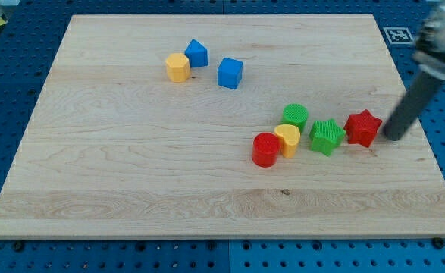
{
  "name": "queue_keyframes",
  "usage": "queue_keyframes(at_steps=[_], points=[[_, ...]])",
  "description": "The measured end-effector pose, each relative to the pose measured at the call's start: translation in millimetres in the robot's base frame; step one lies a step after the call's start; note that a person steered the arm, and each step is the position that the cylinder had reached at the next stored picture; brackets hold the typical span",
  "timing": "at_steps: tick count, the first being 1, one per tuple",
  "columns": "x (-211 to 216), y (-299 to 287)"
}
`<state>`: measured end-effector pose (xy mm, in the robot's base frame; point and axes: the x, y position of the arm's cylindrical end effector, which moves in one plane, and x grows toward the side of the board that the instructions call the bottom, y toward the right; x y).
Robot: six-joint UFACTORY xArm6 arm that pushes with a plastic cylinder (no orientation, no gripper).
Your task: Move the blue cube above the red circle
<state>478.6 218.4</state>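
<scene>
The blue cube (230, 73) sits in the upper middle of the wooden board (131, 174). The red circle (265, 149) lies lower and to the right of it, touching a yellow heart-shaped block (288, 139). My tip (393, 137) is at the view's right, just right of the red star (362, 127), far from the blue cube.
A second blue block (196, 53) and a yellow block (177, 67) sit together left of the blue cube. A green round block (295, 116) and a green star (327, 136) lie between the yellow heart and the red star.
</scene>
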Motion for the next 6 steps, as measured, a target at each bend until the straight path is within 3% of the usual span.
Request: queue_keyframes(at_steps=[1,3,5,6], points=[[-4.1,-52.7],[-45.7,-26.1],[-88.1,-47.5],[-165.4,-63.2]])
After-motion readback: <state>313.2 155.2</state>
